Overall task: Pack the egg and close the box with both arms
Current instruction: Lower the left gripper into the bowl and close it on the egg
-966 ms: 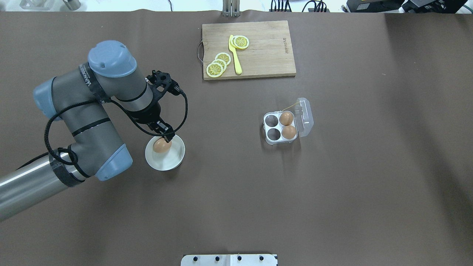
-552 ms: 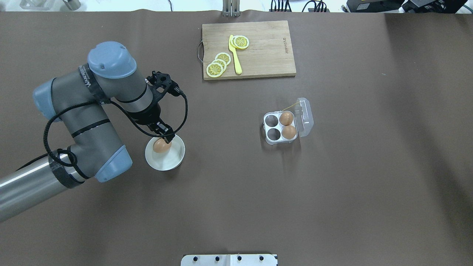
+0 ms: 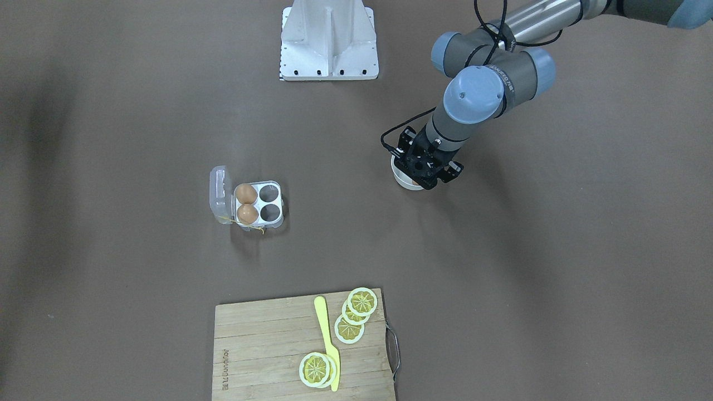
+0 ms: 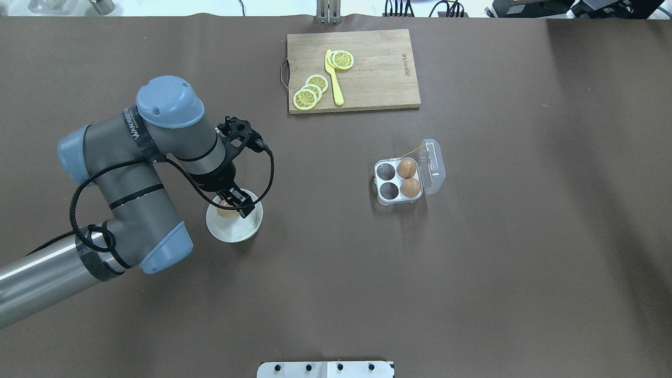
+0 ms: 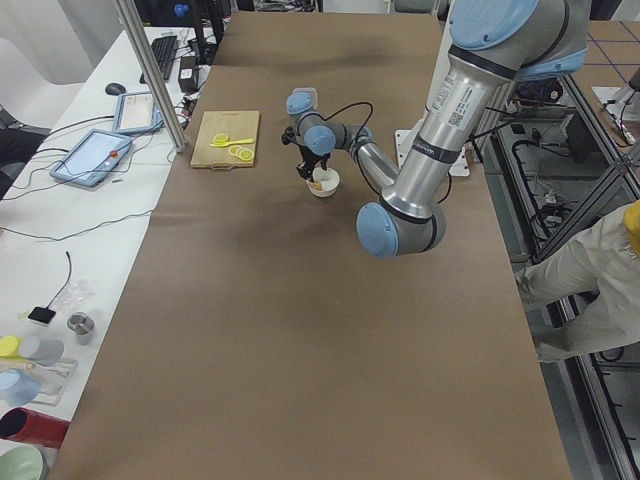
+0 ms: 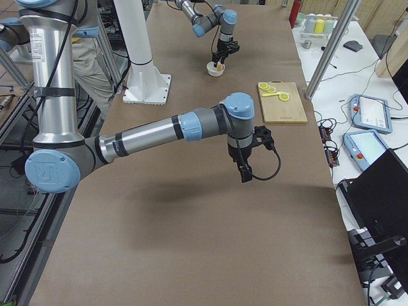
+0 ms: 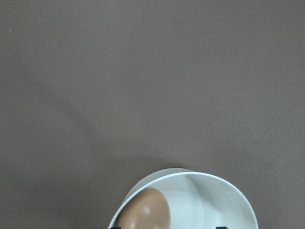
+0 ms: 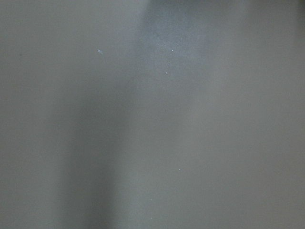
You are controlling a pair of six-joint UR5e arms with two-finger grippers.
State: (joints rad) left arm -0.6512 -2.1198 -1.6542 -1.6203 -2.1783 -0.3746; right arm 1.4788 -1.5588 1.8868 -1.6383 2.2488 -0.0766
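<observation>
The egg [image 4: 225,207] lies in a round white bowl [image 4: 239,230] at the table's left. My left gripper [image 4: 234,203] is just above the bowl, open, fingers on either side of the egg. The left wrist view shows the egg [image 7: 147,210] against the bowl's left wall. The box [image 4: 398,181] stands open at centre right, its clear lid [image 4: 433,166] folded back. It holds two eggs [image 4: 408,178] and two empty cells. My right gripper [image 6: 245,173] shows only in the exterior right view, above bare table; it is open.
A wooden cutting board [image 4: 378,73] with lemon slices and a yellow knife [image 4: 334,79] lies at the far edge. The white robot base [image 3: 328,42] is at the near edge. Brown table stretches between bowl and box.
My left arm has shifted a little to the right and towards the near edge. Its gripper has moved across above the bowl, over the egg. The box has not moved.
</observation>
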